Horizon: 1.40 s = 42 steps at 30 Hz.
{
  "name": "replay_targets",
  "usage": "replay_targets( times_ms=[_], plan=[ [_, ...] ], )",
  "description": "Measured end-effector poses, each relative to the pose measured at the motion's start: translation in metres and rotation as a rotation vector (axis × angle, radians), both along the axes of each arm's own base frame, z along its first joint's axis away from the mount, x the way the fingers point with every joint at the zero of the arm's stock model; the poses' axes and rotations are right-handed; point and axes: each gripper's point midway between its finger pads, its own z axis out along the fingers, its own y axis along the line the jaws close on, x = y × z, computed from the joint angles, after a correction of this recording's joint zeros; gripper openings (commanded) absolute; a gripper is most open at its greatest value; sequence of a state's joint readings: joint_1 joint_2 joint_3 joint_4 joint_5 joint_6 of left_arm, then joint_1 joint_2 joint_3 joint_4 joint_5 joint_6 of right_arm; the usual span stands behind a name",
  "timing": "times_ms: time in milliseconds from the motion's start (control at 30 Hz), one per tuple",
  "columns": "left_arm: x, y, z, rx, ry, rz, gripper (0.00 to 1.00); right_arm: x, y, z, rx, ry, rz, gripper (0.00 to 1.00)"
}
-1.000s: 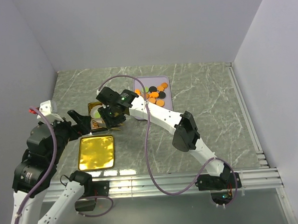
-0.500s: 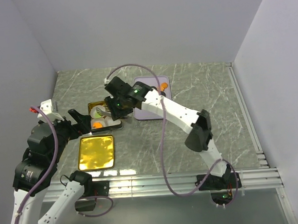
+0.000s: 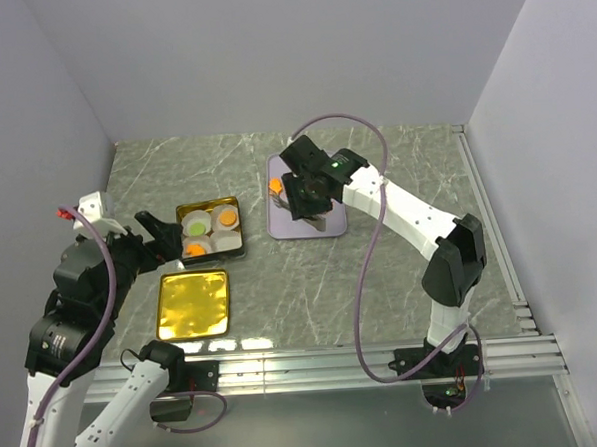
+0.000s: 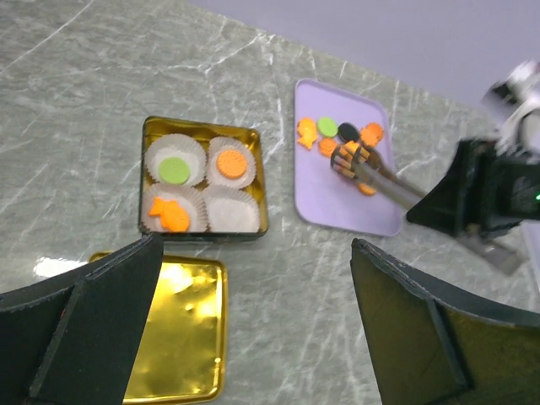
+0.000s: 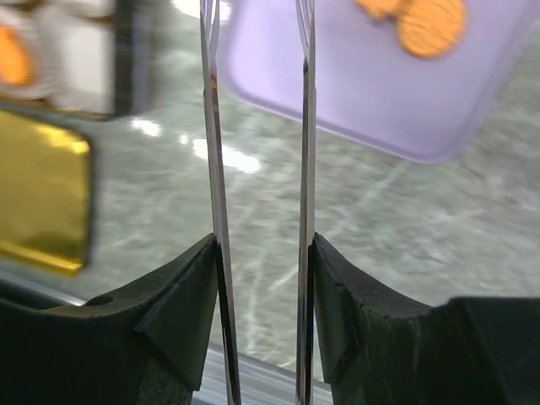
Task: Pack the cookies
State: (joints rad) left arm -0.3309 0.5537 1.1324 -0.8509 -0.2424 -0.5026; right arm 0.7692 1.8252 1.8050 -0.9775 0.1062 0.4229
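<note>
- Left wrist view puts the left gripper [image 4: 255, 253] at the near edge. Its fingers are spread wide with nothing between them, and it hangs over the table apart from everything.
- Just below it in that view, the gold lid [image 4: 173, 325] lies flat on the table beside the tin [image 4: 201, 123], so the tin is not yet closed.
- The tin holds four white paper cups. Three are filled: a green cookie [image 4: 174, 169], a round orange cookie [image 4: 230, 163] and a fish-shaped orange cookie [image 4: 168, 213]. The fourth cup [image 4: 230, 211] is empty.
- To the right, the purple tray [image 4: 337, 202] carries the loose cookies [image 4: 327, 127]: one green, one black and several orange, clustered at its far end.
- The right gripper [image 5: 257, 283] is clamped on a pair of tongs [image 4: 384, 177], with the two blades pressed between its pads. The tips sit over an orange cookie on the tray. I cannot tell whether they have pinched it.
- My judgement is that packing is about three-quarters done. One cup needs filling, then the lid goes on.
</note>
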Motion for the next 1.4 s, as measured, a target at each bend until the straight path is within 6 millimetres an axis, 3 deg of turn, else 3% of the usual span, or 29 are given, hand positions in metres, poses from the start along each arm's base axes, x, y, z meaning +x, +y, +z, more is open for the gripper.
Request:
replay_targets(
  times_ms=[167,367,567,800,933,1167,1400],
  plan=[
    [0.014,-0.006,0.043,-0.053,-0.055,0.011,1.0,0.005,-0.031,-0.029,-0.08,0.043,-0.071,0.53],
    [0.025,-0.009,0.142,-0.162,-0.289,0.02,0.99,0.018,-0.043,-0.032,-0.116,0.025,-0.115,0.53],
    [0.016,-0.009,0.233,-0.272,-0.538,-0.005,0.99,0.035,-0.04,-0.038,-0.155,0.014,-0.132,0.53],
    [0.001,-0.008,0.306,-0.398,-0.75,-0.035,0.99,0.034,-0.045,-0.053,-0.208,0.045,-0.138,0.53],
    [-0.007,-0.007,0.337,-0.461,-0.847,-0.05,0.99,0.034,-0.045,-0.055,-0.211,0.049,-0.138,0.53],
    [-0.019,-0.003,0.375,-0.535,-0.961,-0.061,0.99,0.037,-0.041,-0.064,-0.224,0.07,-0.134,0.53],
    [-0.041,0.007,0.419,-0.602,-1.087,-0.067,1.0,0.036,-0.035,-0.058,-0.218,0.065,-0.125,0.53]
  ],
)
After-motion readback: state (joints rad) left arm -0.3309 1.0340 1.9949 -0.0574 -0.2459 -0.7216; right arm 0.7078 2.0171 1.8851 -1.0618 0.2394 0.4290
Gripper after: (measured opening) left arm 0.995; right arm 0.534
